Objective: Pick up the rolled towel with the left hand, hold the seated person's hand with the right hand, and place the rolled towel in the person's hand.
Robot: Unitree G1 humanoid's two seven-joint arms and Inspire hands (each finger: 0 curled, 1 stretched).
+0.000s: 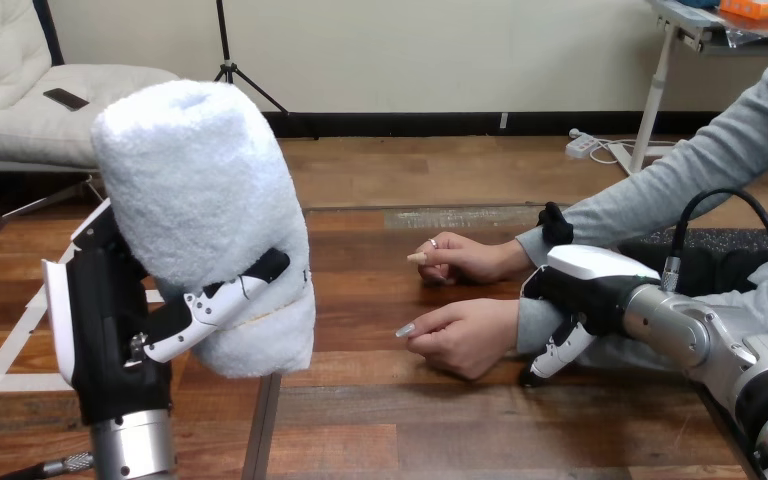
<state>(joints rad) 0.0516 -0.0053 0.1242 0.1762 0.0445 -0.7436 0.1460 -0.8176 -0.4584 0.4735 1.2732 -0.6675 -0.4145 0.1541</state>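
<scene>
White rolled towel [195, 180] partly hides the left robot hand [110, 320] gripping it.

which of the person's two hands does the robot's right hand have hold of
The lower hand, the one nearer the robot: the right hand curls its fingers round its wrist. The upper hand, behind it, is untouched.

1. Wooden table [480, 430], planked, with a dark seam [260, 432] running back from the near edge.
2. White tape strips [0, 378] on its left part.
3. Person's far hand [465, 258] resting on the table at right, one finger pointing left.
</scene>
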